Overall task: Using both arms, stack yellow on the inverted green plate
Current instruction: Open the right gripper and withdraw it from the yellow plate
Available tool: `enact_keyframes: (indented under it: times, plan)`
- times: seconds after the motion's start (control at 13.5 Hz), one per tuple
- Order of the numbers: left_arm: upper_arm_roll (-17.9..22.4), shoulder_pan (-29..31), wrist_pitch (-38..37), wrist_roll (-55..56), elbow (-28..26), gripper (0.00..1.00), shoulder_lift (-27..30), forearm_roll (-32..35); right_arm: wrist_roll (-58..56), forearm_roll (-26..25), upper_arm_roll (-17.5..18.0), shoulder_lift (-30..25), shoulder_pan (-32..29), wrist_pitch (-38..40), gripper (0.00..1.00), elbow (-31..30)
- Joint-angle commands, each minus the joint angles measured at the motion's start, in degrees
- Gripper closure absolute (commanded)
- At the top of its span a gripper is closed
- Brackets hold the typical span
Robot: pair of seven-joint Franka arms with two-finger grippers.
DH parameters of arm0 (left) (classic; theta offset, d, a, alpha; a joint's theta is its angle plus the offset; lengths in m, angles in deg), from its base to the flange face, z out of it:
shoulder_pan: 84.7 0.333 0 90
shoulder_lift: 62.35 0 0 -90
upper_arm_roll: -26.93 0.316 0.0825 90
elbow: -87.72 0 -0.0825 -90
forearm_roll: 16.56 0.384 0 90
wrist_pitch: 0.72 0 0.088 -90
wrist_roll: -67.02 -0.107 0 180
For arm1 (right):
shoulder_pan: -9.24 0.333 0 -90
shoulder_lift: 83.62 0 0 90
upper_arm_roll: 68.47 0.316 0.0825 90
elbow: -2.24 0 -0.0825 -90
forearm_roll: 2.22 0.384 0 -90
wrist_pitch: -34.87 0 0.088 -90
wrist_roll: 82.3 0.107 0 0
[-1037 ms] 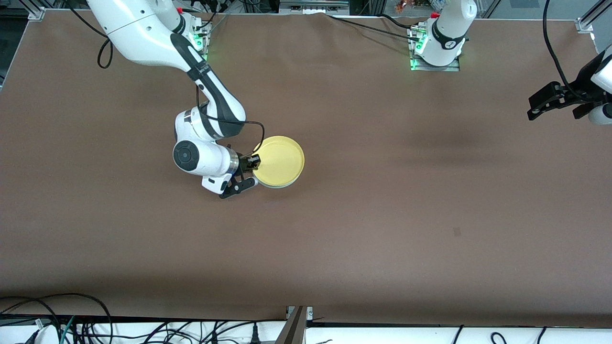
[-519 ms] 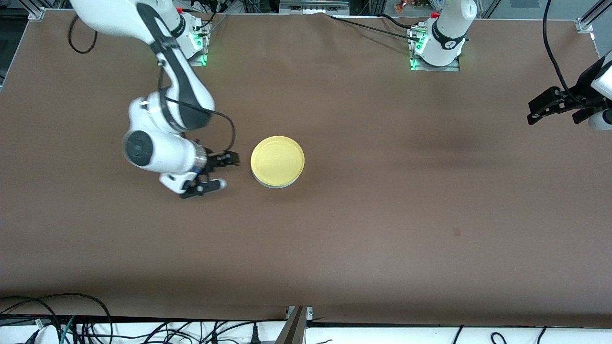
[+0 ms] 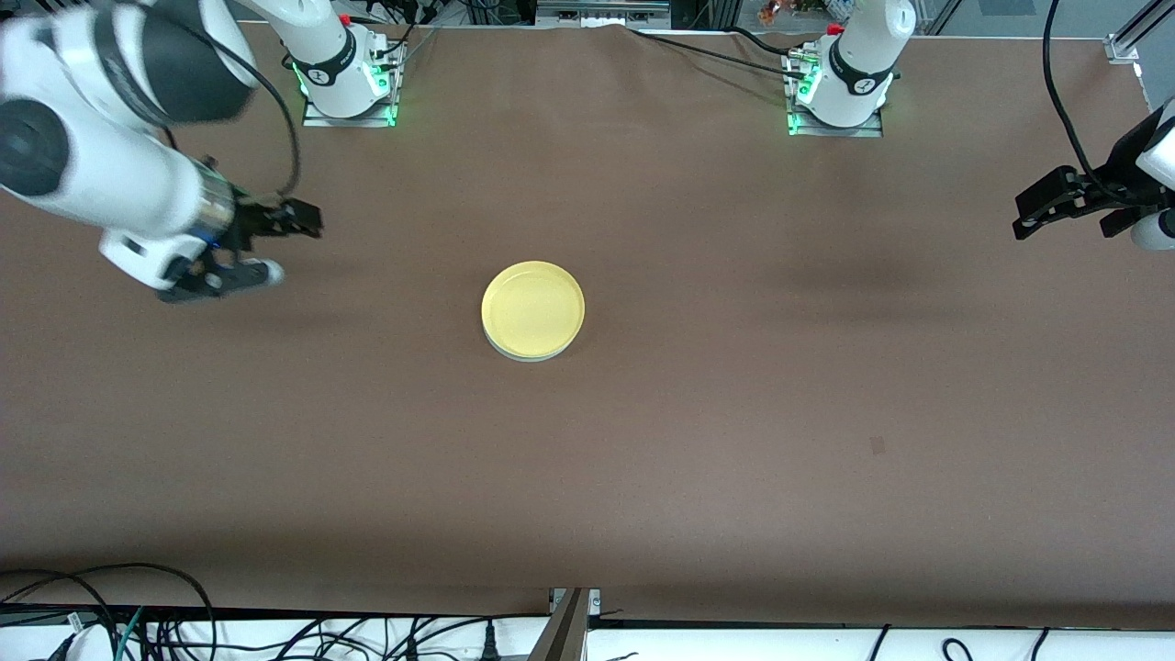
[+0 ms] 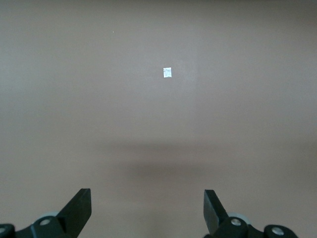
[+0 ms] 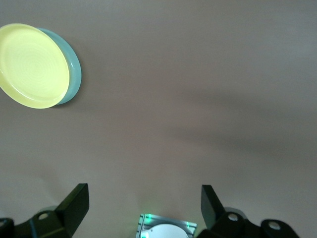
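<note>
The yellow plate point(image 3: 533, 308) lies rim up on the inverted green plate point(image 3: 532, 359), near the middle of the table; only a thin rim of the green plate shows beneath it. The right wrist view shows the yellow plate point(image 5: 33, 65) with the green plate's edge point(image 5: 73, 74) beside it. My right gripper point(image 3: 289, 246) is open and empty, raised over the table toward the right arm's end, well apart from the stack; it also shows in its wrist view point(image 5: 143, 193). My left gripper point(image 3: 1019, 211) waits open and empty over the left arm's end, also seen in its wrist view point(image 4: 147, 198).
The arm bases point(image 3: 347, 87) point(image 3: 837, 101) stand at the edge farthest from the front camera. A small white mark point(image 4: 167, 72) lies on the brown table under the left gripper. Cables point(image 3: 138, 624) hang along the near edge.
My right gripper let go of the yellow plate's rim, then pulled away toward the right arm's end and rose. The stack stayed put. The left arm barely moved.
</note>
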Motion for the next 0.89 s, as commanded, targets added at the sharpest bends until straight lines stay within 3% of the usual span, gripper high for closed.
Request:
enact_keyframes:
  times: [0.0,0.22,0.37,0.81]
  plan:
    - [-0.1,-0.2,-1.0,0.0,1.9,0.00,-0.9,0.6,-0.5,-0.2,4.2,-2.9,-11.2,0.3,0.00,2.1]
    - [-0.1,-0.2,-1.0,0.0,2.0,0.00,-0.9,0.6,0.2,-1.3,5.0,-7.9,-16.8,-3.3,0.00,1.6]
    - [-0.1,-0.2,-1.0,0.0,1.9,0.00,-0.9,0.6,6.3,-3.2,5.8,-11.6,-17.5,-1.0,0.00,-4.1]
    - [-0.1,-0.2,-1.0,0.0,2.0,0.00,-0.9,0.5,8.3,-3.7,5.7,-11.7,-17.5,-6.7,0.00,-6.3]
